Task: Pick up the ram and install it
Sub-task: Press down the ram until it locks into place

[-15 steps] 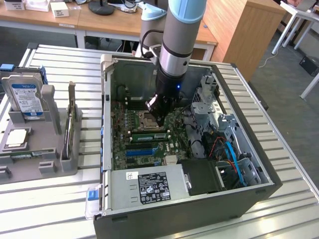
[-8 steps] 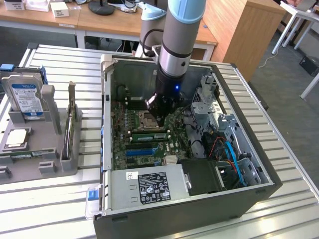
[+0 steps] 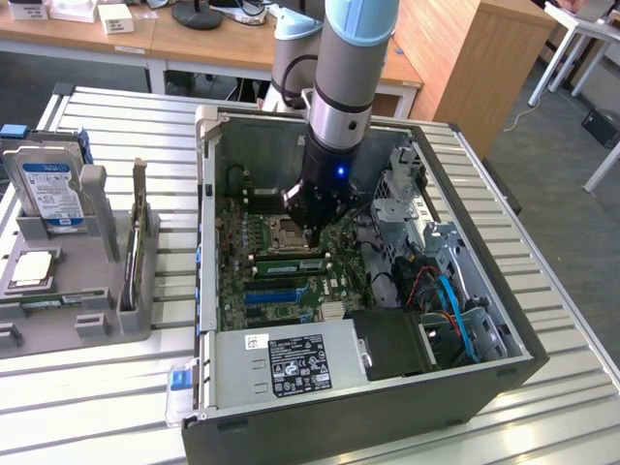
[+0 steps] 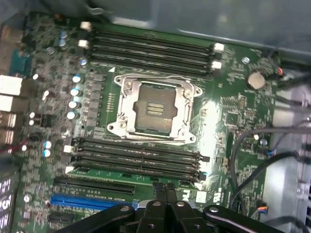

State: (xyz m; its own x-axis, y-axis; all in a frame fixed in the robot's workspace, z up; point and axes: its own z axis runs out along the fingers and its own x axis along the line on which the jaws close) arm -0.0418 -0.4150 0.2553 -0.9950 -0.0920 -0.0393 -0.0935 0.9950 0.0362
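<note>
I see the table [image 3: 542, 291] carrying an open computer case [image 3: 320, 426] near its middle and a grey fixture [image 3: 87, 281] at its edge on the exterior view's left. My arm [image 3: 349, 77] reaches down into the case over the motherboard [image 4: 233, 111]. The ram [image 3: 289, 265] lies seated in a slot just beside the empty processor socket [image 4: 153, 110], toward the blue slot [image 4: 82, 201]. My gripper [image 4: 165, 190] is clenched, fingers together, holding nothing, right above that ram.
</note>
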